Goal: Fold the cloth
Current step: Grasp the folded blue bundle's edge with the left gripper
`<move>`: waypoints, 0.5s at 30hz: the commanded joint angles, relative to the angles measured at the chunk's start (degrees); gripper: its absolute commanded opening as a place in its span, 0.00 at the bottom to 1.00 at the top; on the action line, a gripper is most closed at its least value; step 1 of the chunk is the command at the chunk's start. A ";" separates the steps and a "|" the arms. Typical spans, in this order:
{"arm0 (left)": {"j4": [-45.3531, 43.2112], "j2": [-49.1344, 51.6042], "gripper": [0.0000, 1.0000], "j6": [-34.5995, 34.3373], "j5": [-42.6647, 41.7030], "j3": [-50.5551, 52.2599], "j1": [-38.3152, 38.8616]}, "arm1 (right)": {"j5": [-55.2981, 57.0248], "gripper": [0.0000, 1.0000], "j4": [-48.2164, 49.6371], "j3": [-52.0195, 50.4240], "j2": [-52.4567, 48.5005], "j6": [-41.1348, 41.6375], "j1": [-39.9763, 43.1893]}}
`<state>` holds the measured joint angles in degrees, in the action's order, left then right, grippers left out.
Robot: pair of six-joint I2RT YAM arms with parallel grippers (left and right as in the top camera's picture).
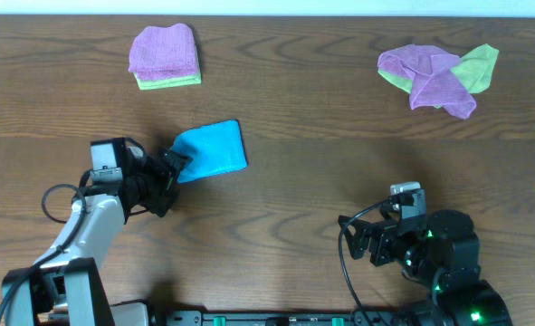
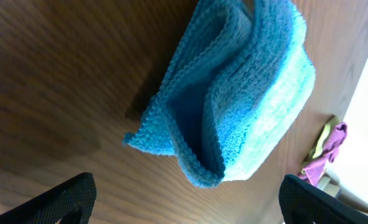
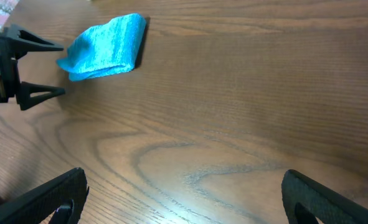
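Note:
The sky-blue cloth (image 1: pixel 211 149) lies folded into a small thick rectangle on the wooden table, left of centre. My left gripper (image 1: pixel 175 168) is open and empty just off the cloth's lower-left corner; in the left wrist view the cloth (image 2: pixel 233 99) shows its layered folded edge just beyond the spread fingers (image 2: pixel 187 199). My right gripper (image 1: pixel 365 237) is open and empty, raised well above the table at the right front, far from the cloth. The right wrist view shows the cloth (image 3: pixel 103 46) in the distance, with bare wood between the fingers (image 3: pixel 184 196).
A folded purple cloth on a light green one (image 1: pixel 165 56) sits at the back left. A crumpled heap of purple and light green cloths (image 1: pixel 439 77) lies at the back right. The left gripper's fingers also show in the right wrist view (image 3: pixel 28 68).

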<state>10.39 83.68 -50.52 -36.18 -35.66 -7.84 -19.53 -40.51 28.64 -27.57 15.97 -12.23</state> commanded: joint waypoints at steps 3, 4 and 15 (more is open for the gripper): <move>0.04 -0.24 0.95 -4.96 5.14 0.33 2.75 | 0.22 0.99 -0.04 -0.26 0.31 0.74 0.37; 0.00 -0.20 0.95 -5.62 5.60 0.33 3.08 | 0.22 0.99 -0.02 -0.26 0.31 0.74 0.37; -0.42 1.46 0.95 -7.37 7.21 0.37 4.17 | 0.22 0.99 -0.02 -0.26 0.31 0.74 0.37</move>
<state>10.02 83.92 -57.21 -30.41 -35.66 -3.90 -19.53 -40.51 28.64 -27.57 15.97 -12.23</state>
